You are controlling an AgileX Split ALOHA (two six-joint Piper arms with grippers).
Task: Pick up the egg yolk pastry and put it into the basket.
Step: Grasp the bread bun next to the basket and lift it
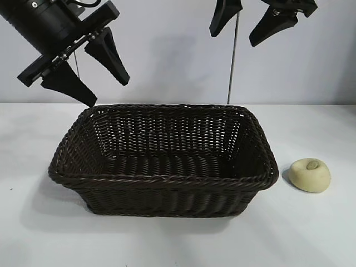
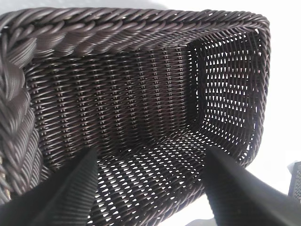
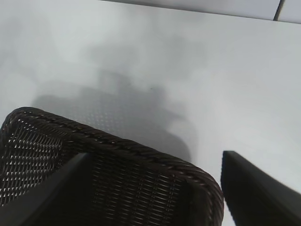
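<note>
- Hovering with both arms raised, I have not yet started the pick: my left gripper [image 1: 94, 69] hangs above the far left corner of the basket [image 1: 167, 179], its fingers spread and holding nothing.
- My right gripper [image 1: 248, 23] sits high above the basket's far right side, fingers also apart and empty.
- The egg yolk pastry [image 1: 310, 174] rests on the table [image 1: 311, 233] just beside the basket's right end, untouched.
- The basket looks empty, as far as I can see.
- Next, I judge, my right gripper must swing outward past the rim and descend, fingers straddling the pastry, closing gently since it looks soft.
</note>
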